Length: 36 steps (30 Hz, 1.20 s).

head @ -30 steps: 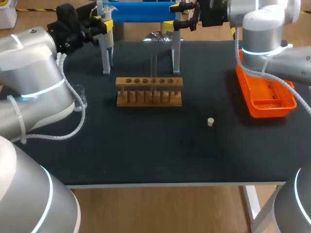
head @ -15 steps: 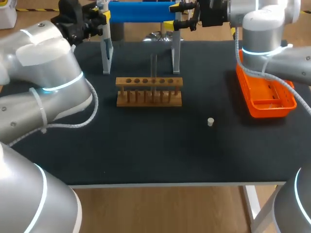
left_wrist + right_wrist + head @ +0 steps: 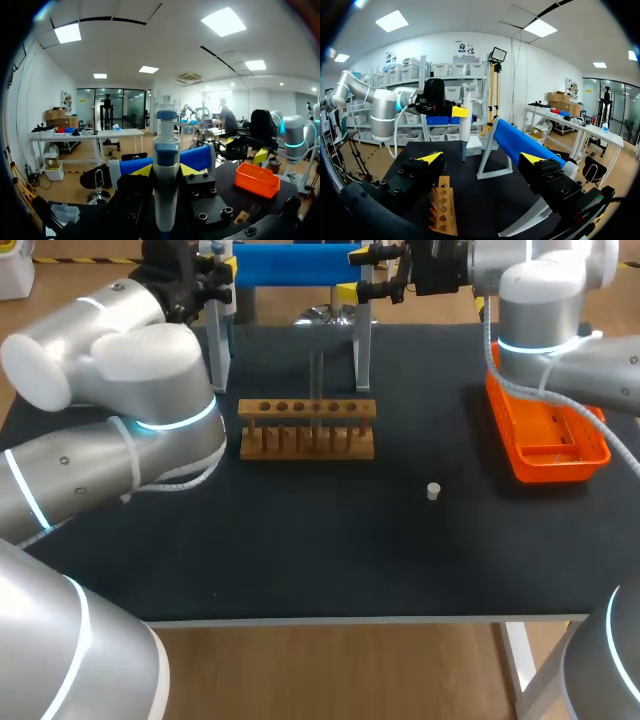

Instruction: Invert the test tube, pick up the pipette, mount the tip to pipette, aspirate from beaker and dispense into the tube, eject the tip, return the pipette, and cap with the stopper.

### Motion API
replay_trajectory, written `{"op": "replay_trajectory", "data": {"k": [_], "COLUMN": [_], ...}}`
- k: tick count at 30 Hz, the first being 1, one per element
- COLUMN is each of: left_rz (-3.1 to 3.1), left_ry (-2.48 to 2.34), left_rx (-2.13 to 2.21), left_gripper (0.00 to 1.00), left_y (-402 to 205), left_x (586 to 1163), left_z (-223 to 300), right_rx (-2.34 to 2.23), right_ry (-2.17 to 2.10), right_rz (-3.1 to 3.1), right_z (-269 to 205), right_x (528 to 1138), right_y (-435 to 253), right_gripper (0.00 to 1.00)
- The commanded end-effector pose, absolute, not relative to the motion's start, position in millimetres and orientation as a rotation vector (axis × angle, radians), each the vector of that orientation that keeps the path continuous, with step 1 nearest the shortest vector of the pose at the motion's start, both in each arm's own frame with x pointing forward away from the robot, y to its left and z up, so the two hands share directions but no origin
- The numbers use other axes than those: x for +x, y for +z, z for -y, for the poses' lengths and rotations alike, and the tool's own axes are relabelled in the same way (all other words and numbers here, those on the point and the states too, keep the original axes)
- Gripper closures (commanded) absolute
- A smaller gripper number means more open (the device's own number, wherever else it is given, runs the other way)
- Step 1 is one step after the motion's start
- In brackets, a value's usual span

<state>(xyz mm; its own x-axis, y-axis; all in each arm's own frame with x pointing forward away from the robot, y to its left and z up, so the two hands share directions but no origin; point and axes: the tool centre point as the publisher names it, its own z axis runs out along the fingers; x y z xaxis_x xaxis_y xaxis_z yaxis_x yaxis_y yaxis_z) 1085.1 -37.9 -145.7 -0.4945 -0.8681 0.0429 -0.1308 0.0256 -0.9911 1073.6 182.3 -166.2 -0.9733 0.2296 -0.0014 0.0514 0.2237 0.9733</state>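
Behind the wooden rack's left end the left claw grips the pipette, whose lower end points down below the claw, and the left arm hides the bench left of the rack. The test tube stands upright in a middle hole of the rack; the stopper lies in front, to its right, and the contents of the orange tray, further right, are unclear. The right claw gapes wide behind the rack.
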Motion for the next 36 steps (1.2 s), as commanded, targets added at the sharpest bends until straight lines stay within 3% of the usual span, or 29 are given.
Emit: {"op": "replay_trajectory", "data": {"k": [1,36], "left_rz": [-1.618,-1.572], "left_ry": [-1.425,-1.159], "left_rx": [-1.100,-1.331], "left_gripper": [1.00,1.00], "left_y": [-146.9,-162.9], "left_x": [1095.8,1136.6], "left_z": [45.3,50.6], "right_rx": [0.273,0.273], "right_ry": [1.848,1.848], "right_rz": [-2.342,-2.342], "right_z": [-181.7,-181.7], "right_x": [1072.6,1072.6], "right_y": [-165.5,-165.5], "right_gripper": [0.00,0.00]}}
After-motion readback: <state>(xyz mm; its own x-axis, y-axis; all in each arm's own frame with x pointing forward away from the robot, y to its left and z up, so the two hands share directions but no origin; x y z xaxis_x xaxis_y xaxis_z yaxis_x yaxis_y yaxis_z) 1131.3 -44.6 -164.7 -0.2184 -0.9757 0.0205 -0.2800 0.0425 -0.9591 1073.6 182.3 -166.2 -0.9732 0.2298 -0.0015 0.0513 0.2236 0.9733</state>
